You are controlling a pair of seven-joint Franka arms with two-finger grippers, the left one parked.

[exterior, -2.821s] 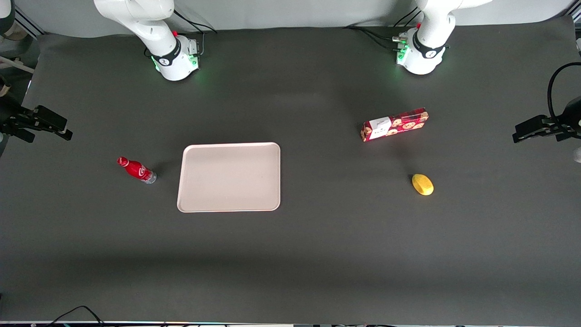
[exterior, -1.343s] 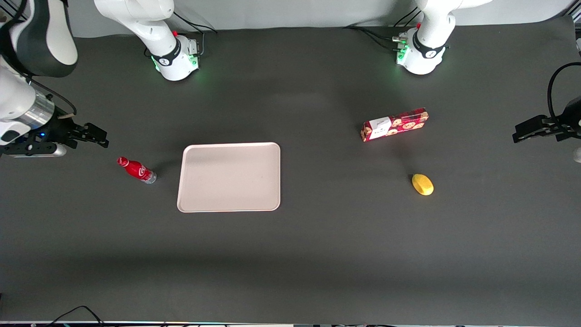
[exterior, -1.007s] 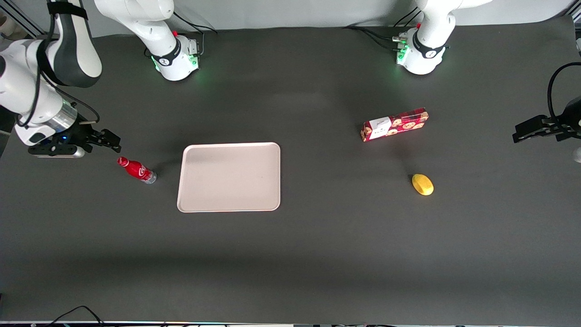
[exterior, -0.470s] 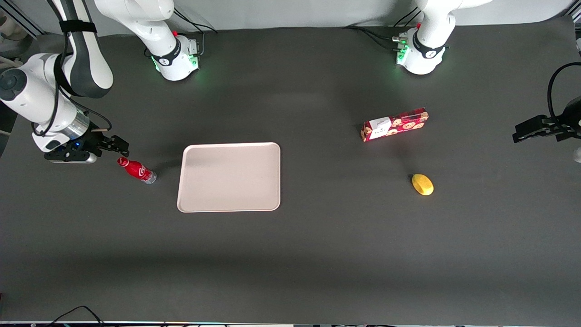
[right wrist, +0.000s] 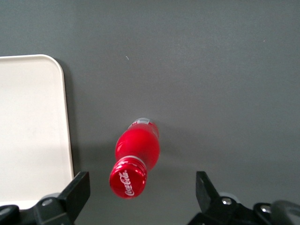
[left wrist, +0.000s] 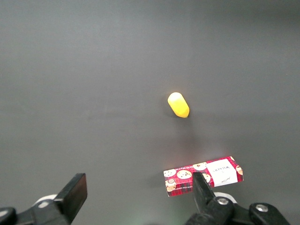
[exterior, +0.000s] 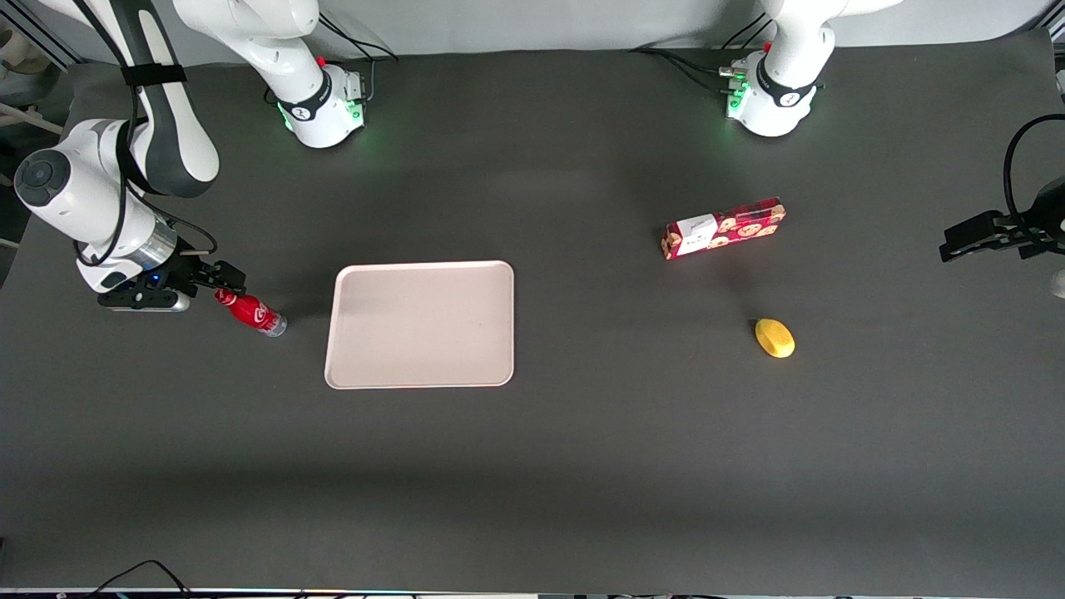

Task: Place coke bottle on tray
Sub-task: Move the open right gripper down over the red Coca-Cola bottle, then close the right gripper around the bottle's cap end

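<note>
The coke bottle [exterior: 250, 312] is small and red with a red cap and silvery base. It stands on the dark table beside the tray [exterior: 420, 324], toward the working arm's end. The tray is large, pale beige-pink and bare. My right gripper [exterior: 223, 276] hovers just over the bottle's cap, open and empty. In the right wrist view the bottle [right wrist: 136, 155] shows cap-up between my spread fingers [right wrist: 78, 188], with the gripper [right wrist: 143, 192] straddling the cap and touching nothing. The tray's rim [right wrist: 65, 117] lies beside the bottle there.
A long red cookie box [exterior: 723, 227] and a yellow lemon-like object [exterior: 775, 338] lie toward the parked arm's end of the table. Both also show in the left wrist view, the box [left wrist: 204, 176] and the yellow object [left wrist: 178, 104].
My right arm has swung in from the table's end and come down toward the bottle. The gripper now hangs at the bottle's cap. The bottle and tray have not moved.
</note>
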